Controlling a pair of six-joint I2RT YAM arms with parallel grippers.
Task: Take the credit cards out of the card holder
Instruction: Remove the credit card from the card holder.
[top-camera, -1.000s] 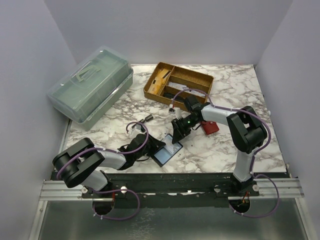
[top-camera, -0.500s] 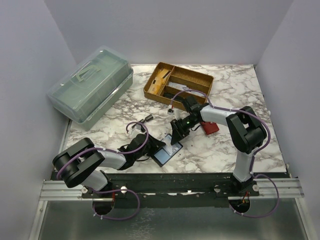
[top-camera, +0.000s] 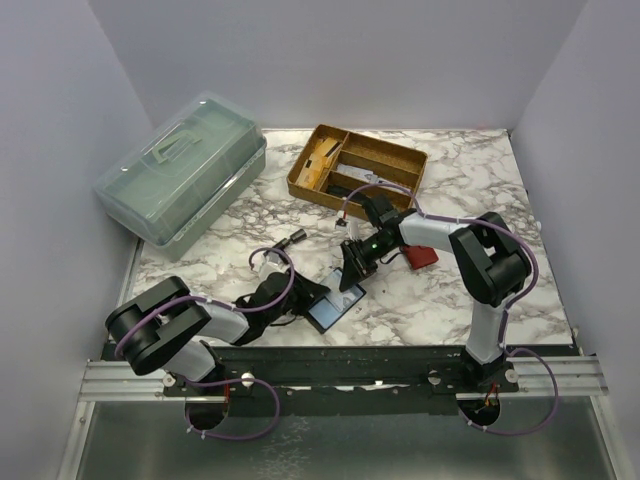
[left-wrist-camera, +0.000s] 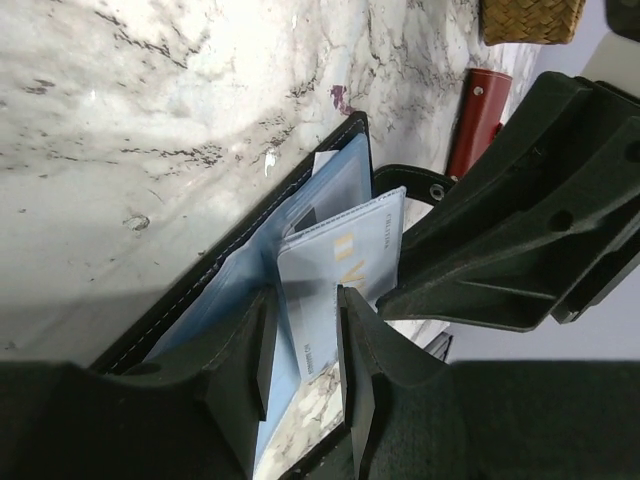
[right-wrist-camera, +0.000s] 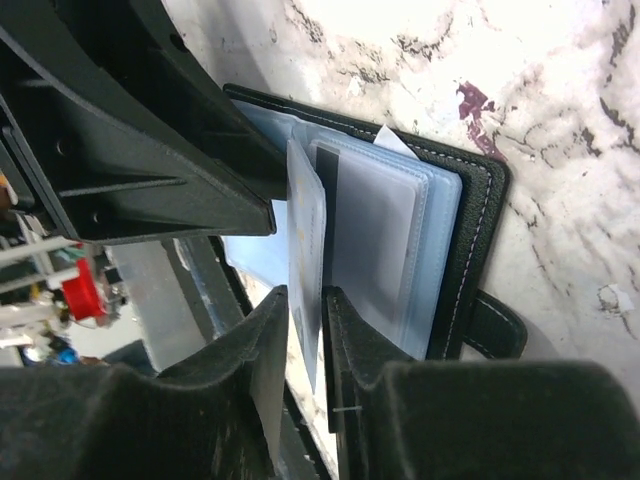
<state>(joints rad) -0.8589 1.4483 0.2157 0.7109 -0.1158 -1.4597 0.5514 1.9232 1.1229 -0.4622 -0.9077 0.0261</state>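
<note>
**Listener:** Right wrist view: what has just changed?

**Describer:** The right pincer (right-wrist-camera: 303, 300) has narrowed its jaws. It now pinches a pale credit card (right-wrist-camera: 305, 200), which stands on edge out of the black card holder (right-wrist-camera: 472, 240) just ahead of it. The left pincer (left-wrist-camera: 303, 320) grips the holder's blue sleeves.

**Listener:** What does that mean for the task?

**Describer:** The card looks ready to be pulled out.

**Listener:** And the surroundings?

**Describer:** A white marble tabletop (top-camera: 450, 300) and bare pale walls. A wicker tray (top-camera: 357, 165) lies beyond the right pincer, a red wallet (top-camera: 420, 254) sits beside it, and a green lidded box (top-camera: 185, 165) is far off.
</note>
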